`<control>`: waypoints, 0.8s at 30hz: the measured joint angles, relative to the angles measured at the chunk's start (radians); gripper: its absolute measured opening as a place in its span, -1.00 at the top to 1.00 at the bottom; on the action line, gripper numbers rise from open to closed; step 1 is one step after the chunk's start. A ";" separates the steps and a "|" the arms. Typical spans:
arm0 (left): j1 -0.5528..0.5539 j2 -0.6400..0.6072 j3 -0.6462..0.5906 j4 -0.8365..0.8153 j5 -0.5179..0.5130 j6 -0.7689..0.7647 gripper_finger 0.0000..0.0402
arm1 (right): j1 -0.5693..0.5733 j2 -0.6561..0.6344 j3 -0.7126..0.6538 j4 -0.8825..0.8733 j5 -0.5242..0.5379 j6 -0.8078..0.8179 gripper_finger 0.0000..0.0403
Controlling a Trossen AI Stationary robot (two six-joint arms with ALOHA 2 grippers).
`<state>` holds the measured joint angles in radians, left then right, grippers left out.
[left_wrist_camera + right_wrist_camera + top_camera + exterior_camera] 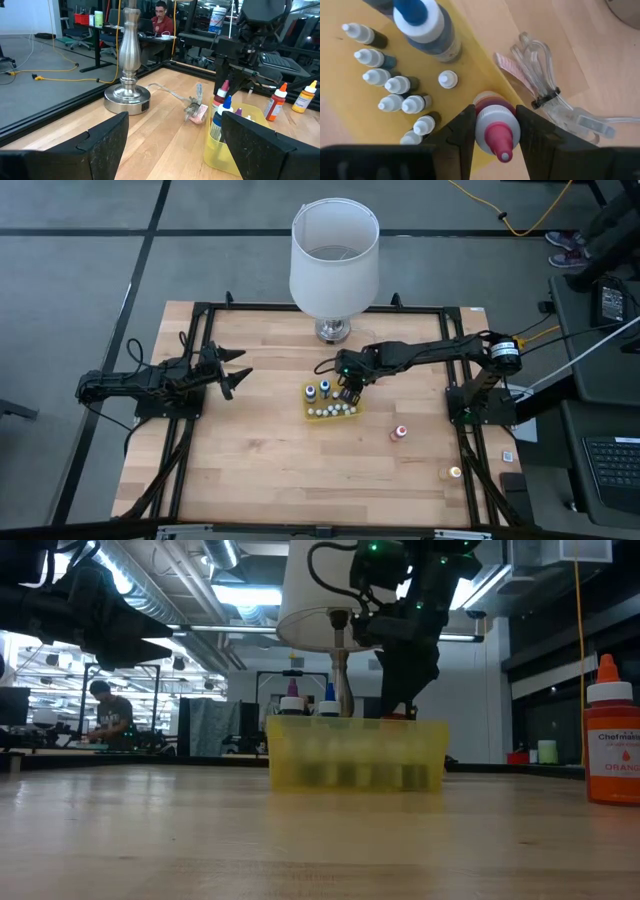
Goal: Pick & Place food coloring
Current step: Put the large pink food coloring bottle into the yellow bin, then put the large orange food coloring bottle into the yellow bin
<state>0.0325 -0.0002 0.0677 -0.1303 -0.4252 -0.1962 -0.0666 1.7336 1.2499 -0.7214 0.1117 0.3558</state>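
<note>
**Caller:** Two arms in shot, and the right gripper (492, 131) is the busy one, reaching in over the yellow tray (331, 416) at mid-table. Its fingers (460, 137) are clamped either side of a red-capped bottle (496, 131), cap pointing up at the wrist camera.

**Analyst:** That bottle sits at the tray's edge, right between the jaws. Just beside the gripper, inside the tray, a blue-capped bottle (426, 22) stands tall, and a cluster of small white-tipped bottles (395, 85) fills the tray past it.

**Caller:** On the gripper's other side, a bundled clear cord lies on the bare wood, close to the tray.

**Analyst:** Well apart from that gripper, toward the right arm's base, a red-topped bottle (400, 432) stands loose on the table, and an orange one (454, 473) stands farther out near the table's edge.

**Caller:** Behind the tray stands the lamp (334, 265).

**Analyst:** And the left gripper (240, 369) waits off at the table's left side, fingers spread wide with nothing between them.
</note>
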 joint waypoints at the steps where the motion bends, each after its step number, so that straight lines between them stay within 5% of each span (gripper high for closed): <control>1: 0.000 0.000 0.000 0.000 0.000 0.000 -0.55 | 0.000 0.000 0.000 0.001 0.001 -0.001 0.35; 9: 0.000 0.000 0.000 0.000 0.000 0.000 -0.56 | 0.000 0.000 0.000 0.006 0.001 -0.002 0.30; 24: 0.000 0.000 0.000 0.000 0.000 0.000 -0.55 | 0.000 0.000 0.087 -0.054 0.037 -0.053 -0.24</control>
<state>0.0322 -0.0002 0.0677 -0.1303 -0.4252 -0.1963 -0.0662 1.7332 1.3371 -0.7750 0.1490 0.3032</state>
